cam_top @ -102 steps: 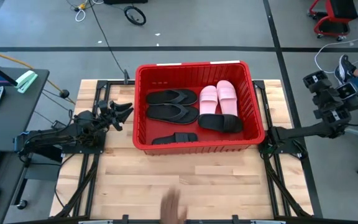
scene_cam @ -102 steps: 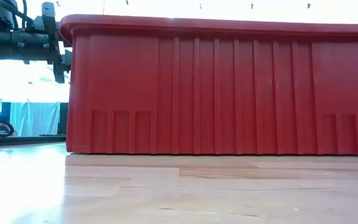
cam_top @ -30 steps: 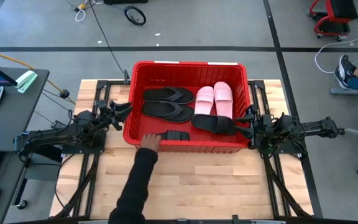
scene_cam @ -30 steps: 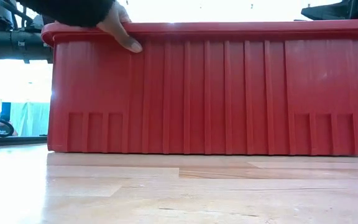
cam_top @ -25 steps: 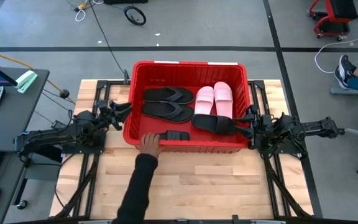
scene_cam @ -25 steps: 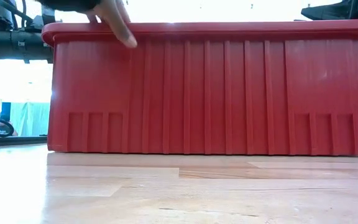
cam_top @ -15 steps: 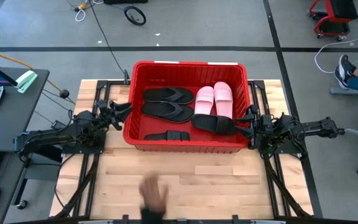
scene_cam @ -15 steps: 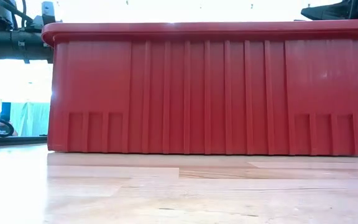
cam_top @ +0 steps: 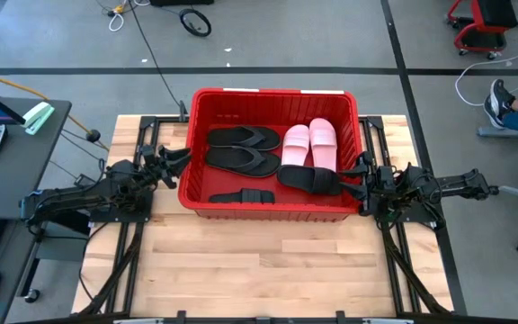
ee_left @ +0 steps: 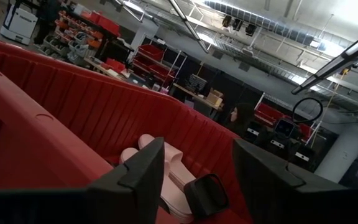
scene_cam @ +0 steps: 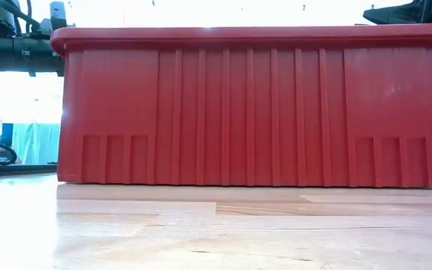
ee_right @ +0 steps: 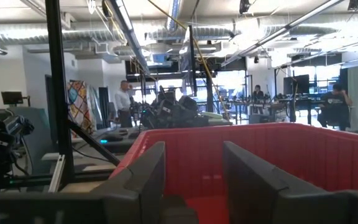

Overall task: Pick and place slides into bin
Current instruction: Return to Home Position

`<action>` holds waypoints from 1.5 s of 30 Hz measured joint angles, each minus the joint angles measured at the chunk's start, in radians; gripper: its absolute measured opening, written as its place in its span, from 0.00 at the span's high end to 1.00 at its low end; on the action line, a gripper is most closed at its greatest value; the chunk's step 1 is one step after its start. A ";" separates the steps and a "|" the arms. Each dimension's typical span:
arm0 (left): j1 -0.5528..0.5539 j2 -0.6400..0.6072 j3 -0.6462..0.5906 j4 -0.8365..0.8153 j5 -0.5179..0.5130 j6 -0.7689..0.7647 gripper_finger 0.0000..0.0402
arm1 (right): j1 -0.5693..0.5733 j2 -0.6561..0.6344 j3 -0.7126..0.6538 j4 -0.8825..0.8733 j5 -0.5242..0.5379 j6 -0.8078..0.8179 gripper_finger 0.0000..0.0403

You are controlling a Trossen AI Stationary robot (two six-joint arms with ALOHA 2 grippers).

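the ribbed, thick-rimmed red bin (cam_top: pixel 268 211) is loaded with soft pink slides (cam_top: pixel 311 144), black slides (cam_top: pixel 308 178) and flip-flops (cam_top: pixel 244 149). the left gripper (cam_top: pixel 176 162) and right gripper (cam_top: pixel 360 175) are seen released, empty, beside it.

A pale wooden plank table (cam_top: pixel 268 270) carries 1 large red ribbed bin (cam_top: pixel 268 209), standing flat between the 2 grippers. The left gripper (cam_top: pixel 180 166) sits just beside 1 short wall and the right gripper (cam_top: pixel 360 176) just beside the other. Dark metal rails (cam_top: pixel 124 261) lie on the wood beneath each arm. Bare boards stretch beyond both grippers along the bin's long front wall.
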 joint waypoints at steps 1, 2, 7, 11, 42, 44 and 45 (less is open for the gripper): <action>0.000 0.000 0.000 0.000 0.000 0.000 0.52 | 0.000 0.000 0.000 0.000 0.000 0.000 0.59; 0.000 0.000 0.000 0.000 -0.001 0.000 0.52 | 0.000 0.000 0.000 0.000 0.000 0.000 0.59; 0.000 0.000 0.000 0.000 0.000 0.000 0.52 | 0.000 0.000 0.000 0.000 0.000 0.000 0.59; 0.000 0.000 0.000 0.000 0.001 0.000 0.50 | 0.000 0.000 0.000 0.000 0.000 0.000 0.59; 0.000 0.000 0.000 0.000 0.000 0.000 0.51 | 0.000 0.000 0.000 0.000 0.000 -0.001 0.59; 0.000 0.000 0.000 0.000 0.000 0.000 0.51 | 0.000 0.000 0.000 0.000 0.000 -0.001 0.59; 0.000 0.000 0.000 0.000 0.001 0.000 0.50 | 0.000 0.000 0.000 0.000 0.000 -0.001 0.59</action>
